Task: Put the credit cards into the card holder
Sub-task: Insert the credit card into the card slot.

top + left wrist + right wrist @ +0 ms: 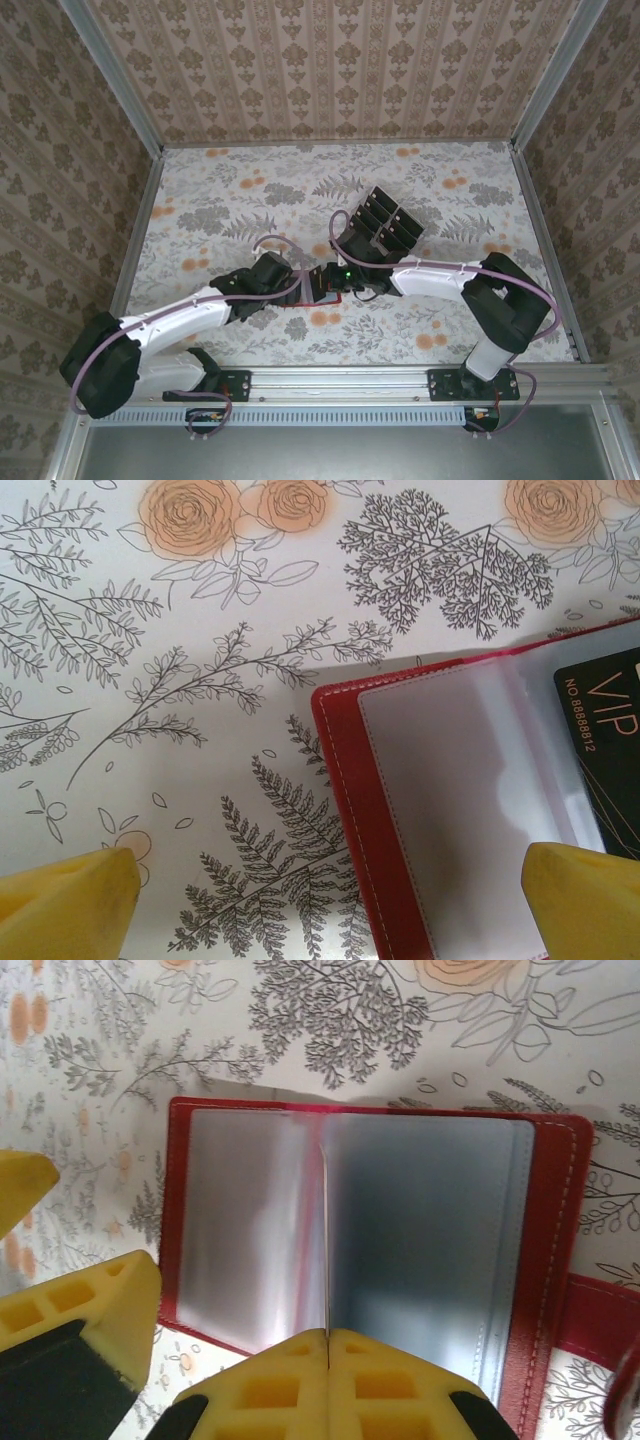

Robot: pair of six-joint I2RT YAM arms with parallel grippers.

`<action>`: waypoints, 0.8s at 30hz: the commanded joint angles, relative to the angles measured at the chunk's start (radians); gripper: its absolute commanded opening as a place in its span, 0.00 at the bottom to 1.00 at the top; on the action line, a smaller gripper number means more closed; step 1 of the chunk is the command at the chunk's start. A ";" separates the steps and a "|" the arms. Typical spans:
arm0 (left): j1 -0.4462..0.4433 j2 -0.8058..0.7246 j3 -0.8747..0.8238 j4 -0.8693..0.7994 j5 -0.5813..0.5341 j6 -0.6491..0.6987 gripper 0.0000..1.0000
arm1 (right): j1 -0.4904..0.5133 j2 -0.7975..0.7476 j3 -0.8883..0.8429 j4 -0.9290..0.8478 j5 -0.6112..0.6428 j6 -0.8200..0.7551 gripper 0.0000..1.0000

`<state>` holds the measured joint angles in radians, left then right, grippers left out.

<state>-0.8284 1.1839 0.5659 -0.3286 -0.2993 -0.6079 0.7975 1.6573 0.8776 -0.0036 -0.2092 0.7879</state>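
**Nothing is pinning the holder: watch for a slide or a jam**

Your right gripper [328,1340] is keeping its yellow fingers pressed together. A thin edge is running straight out from the tips, and it is the VIP card's. Your left gripper [325,900] is hanging fully spread over a corner of the small red leather-like card holder [340,780], apparently touching nothing.

That is the risk you are running. With nothing holding it down, the holder is free to skid across the glossy floral table [250,190] under any push. A clear sleeve may then be buckling instead of opening. The glossy black rectangular VIP card [605,750] is held on edge between your right fingertips, above the holder, so driving it in askew could jam it at the sleeve mouth.

The holder is lying open and flat, greyish insides up, near the table's middle and slightly toward the near edge, between both grippers. Its fold is pointing straight away from the right fingertips. Its long axis is crossing that line, with the red snap tab [600,1322] sticking out at one end.
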 commanded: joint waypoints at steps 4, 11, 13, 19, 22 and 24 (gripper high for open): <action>-0.027 0.041 0.040 0.009 -0.014 0.019 1.00 | 0.006 0.030 -0.020 -0.009 0.041 -0.015 0.00; -0.044 0.089 0.038 0.007 -0.024 0.018 1.00 | 0.006 0.034 -0.022 -0.016 0.049 -0.018 0.00; -0.044 0.089 0.028 -0.015 -0.039 0.001 1.00 | 0.005 0.030 -0.026 -0.020 0.055 -0.018 0.00; -0.028 0.075 0.004 -0.095 -0.066 -0.037 0.99 | 0.005 0.034 -0.028 -0.018 0.063 -0.013 0.00; -0.010 0.080 -0.008 -0.103 -0.060 -0.057 0.99 | 0.005 0.038 -0.023 -0.021 0.066 -0.012 0.00; -0.002 0.085 -0.014 -0.107 -0.061 -0.070 0.98 | 0.005 0.038 -0.022 -0.025 0.071 -0.010 0.00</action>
<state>-0.8429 1.2697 0.5690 -0.3882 -0.3401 -0.6388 0.7975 1.6711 0.8673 -0.0021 -0.1783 0.7856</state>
